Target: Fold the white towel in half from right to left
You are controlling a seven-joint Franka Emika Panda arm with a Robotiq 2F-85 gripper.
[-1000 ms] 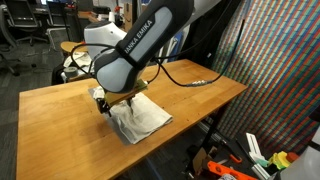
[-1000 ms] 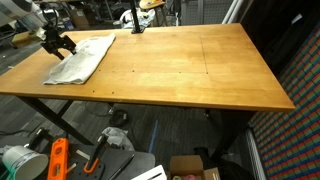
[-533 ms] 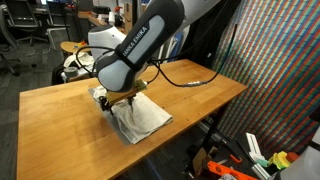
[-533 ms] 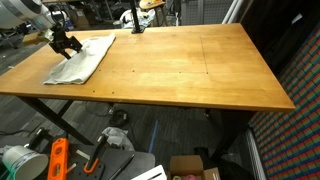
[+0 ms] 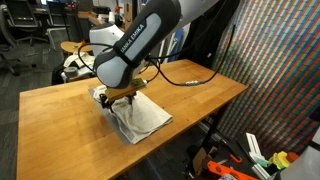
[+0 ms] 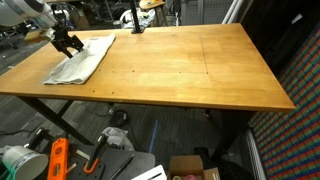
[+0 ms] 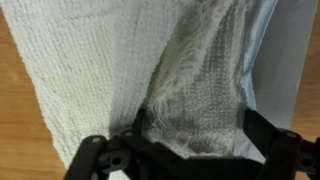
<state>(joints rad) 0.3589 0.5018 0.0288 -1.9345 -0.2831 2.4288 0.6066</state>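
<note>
Once the gripper [image 7: 186, 135] is pinching one edge of the white towel [image 5: 142, 118], which lies across the middle of the table [image 5: 60, 120], I would lift low and carry it straight over to the opposite edge

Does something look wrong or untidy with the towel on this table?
Yes, a small thing. The white towel does not lie fully flat on the table. In the wrist view, part of it is bunched into a raised wrinkle at the gripper. No spill or damage shows.
</note>
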